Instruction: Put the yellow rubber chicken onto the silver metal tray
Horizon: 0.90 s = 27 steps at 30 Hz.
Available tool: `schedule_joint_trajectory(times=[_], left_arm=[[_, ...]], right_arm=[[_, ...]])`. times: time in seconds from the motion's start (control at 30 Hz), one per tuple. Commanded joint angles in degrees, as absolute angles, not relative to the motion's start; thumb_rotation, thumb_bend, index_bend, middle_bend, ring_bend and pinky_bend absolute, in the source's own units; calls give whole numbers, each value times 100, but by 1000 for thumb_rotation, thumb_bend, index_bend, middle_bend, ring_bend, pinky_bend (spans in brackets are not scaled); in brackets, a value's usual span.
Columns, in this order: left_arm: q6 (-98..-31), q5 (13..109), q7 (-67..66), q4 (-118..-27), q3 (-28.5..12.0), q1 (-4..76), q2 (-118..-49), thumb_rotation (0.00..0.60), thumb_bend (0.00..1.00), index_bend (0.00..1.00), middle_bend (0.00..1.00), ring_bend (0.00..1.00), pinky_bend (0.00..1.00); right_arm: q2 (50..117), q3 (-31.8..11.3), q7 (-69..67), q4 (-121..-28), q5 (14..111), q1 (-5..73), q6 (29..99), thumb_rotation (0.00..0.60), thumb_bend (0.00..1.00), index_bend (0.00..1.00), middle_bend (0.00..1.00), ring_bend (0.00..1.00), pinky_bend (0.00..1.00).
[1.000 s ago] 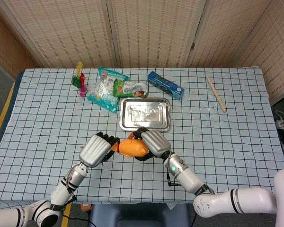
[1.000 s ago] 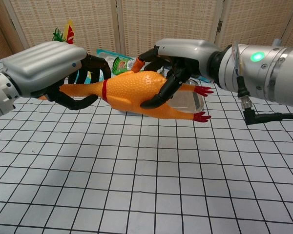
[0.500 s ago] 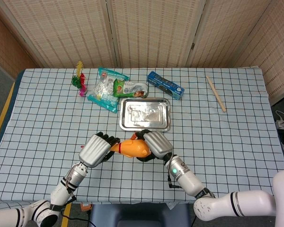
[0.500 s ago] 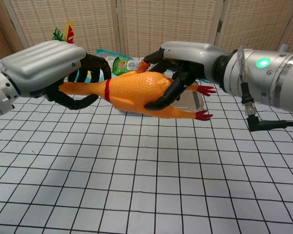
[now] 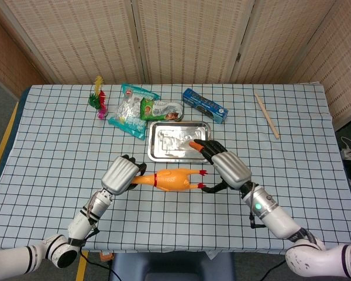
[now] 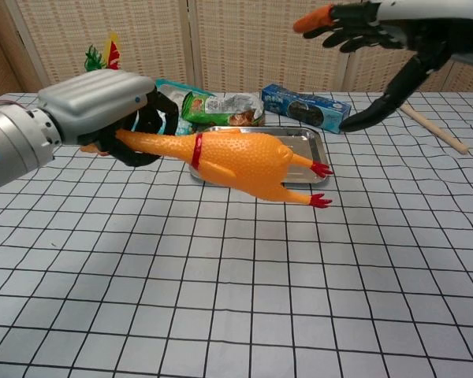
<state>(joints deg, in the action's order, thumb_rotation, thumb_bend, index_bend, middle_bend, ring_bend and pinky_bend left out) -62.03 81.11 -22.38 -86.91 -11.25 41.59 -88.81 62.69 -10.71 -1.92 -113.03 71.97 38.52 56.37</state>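
The yellow rubber chicken [image 5: 172, 178] [image 6: 240, 161] hangs level above the checked cloth, just in front of the silver metal tray [image 5: 164, 155] [image 6: 322, 146]. My left hand [image 5: 121, 175] [image 6: 94, 102] grips its neck end, with the red-banded body and red feet sticking out to the right. My right hand [image 5: 228, 167] [image 6: 394, 24] is off the chicken, fingers spread, raised to the right of its feet and over the tray's front right corner. The tray holds nothing.
Behind the tray lie snack bags [image 5: 134, 108] [image 6: 221, 106] and a blue box [image 5: 205, 104] [image 6: 306, 106]. A feathered toy [image 5: 98, 98] stands at the back left and a wooden stick [image 5: 267, 115] [image 6: 433, 126] lies at the back right.
My right hand has let go of the chicken's body, opened, and moved up and to the right. The chicken now hangs from my left hand alone, its body sagging lower.
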Motion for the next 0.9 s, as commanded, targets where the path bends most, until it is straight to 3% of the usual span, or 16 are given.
schedule_joint_trajectory(times=[0.03, 0.27, 0.63, 0.73, 0.8, 0.9], left_arm=[[-5840, 8018, -1843, -8101, -1346, 4558, -9259, 600, 593, 857, 802, 584, 571], [-5217, 7899, -1036, -6345, -1631, 5346, -10180, 600, 591, 857, 802, 584, 571], [-4814, 7871, 595, -3793, -1855, 6160, -11083, 600, 590, 856, 802, 584, 570], [-4512, 7927, 1000, -3352, -1734, 6318, -11173, 600, 574, 840, 787, 583, 560], [-4283, 8005, 1291, -3148, -1591, 6389, -11205, 600, 549, 754, 723, 564, 538], [-4049, 8079, 1676, -2926, -1448, 6481, -11290, 600, 496, 422, 452, 414, 474]], right_arm=[[5503, -445, -1555, -10769, 8752, 2647, 6857, 600, 79, 0, 0, 0, 0], [5325, -38, -2575, -9744, 9075, 2115, 7253, 600, 78, 0, 0, 0, 0], [5417, 7, -2898, -8971, 8938, 1968, 7148, 600, 79, 0, 0, 0, 0], [5464, 31, -3123, -8867, 8942, 1962, 7072, 600, 79, 0, 0, 0, 0], [5474, 43, -3273, -8786, 8950, 1962, 7028, 600, 79, 0, 0, 0, 0], [5512, 43, -3362, -8697, 8962, 1951, 7017, 600, 79, 0, 0, 0, 0]])
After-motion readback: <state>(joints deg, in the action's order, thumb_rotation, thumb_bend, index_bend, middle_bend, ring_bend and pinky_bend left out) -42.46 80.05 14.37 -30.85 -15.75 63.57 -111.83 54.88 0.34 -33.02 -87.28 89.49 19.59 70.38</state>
